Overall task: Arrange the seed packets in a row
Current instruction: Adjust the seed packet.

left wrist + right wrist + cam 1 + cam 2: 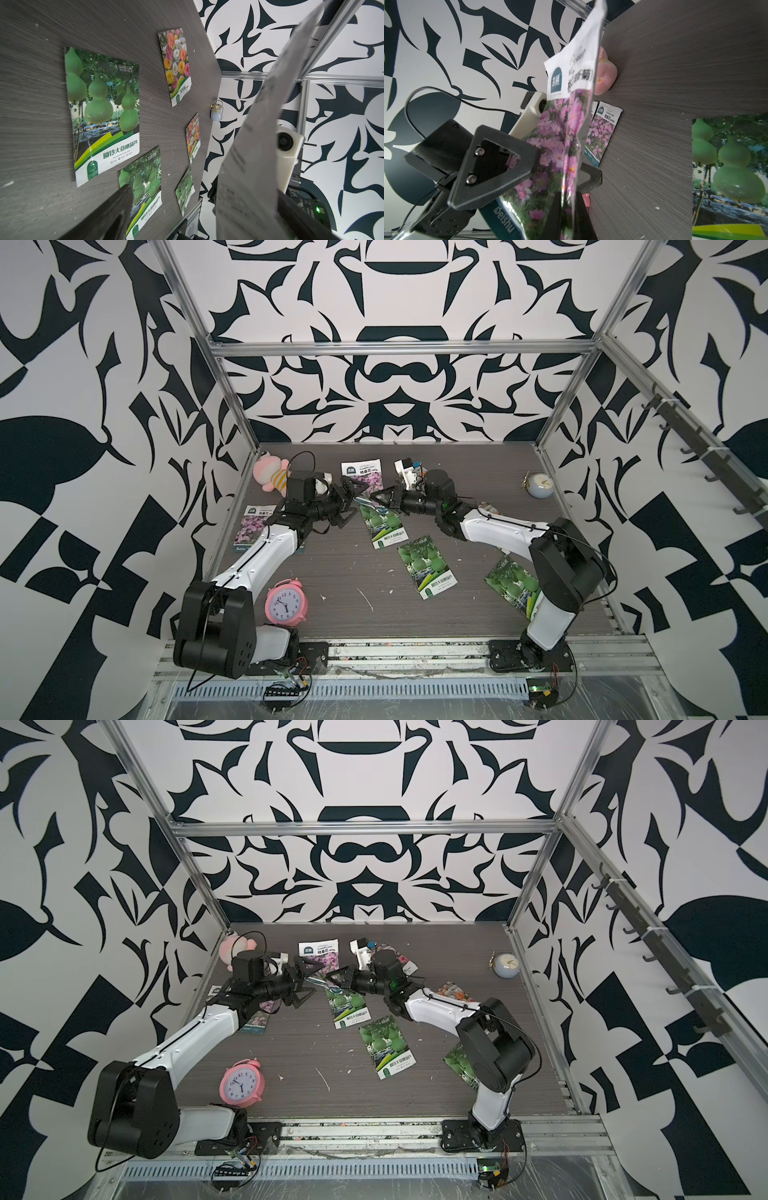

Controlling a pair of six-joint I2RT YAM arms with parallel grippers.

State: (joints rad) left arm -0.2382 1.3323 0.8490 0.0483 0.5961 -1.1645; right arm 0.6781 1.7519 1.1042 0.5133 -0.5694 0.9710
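Observation:
My right gripper [572,216] is shut on a purple-pink flower seed packet [571,135], held up off the table on edge. In both top views the packet [364,501] hangs between the arms. My left gripper [351,504] is open, with one finger [494,166] on each side of the packet. The left wrist view shows the packet's grey back [259,145]. Flat on the table lie two more purple packets [361,472] [253,526], three gourd packets [384,526] [426,566] [511,580] and two orange-pink-white bloom packets [176,64] [193,137].
A pink alarm clock [286,603] stands at the front left. A pink plush toy [272,475] sits in the back left corner. A small pale clock [538,487] is at the back right. Aluminium frame posts and patterned walls enclose the table [332,580].

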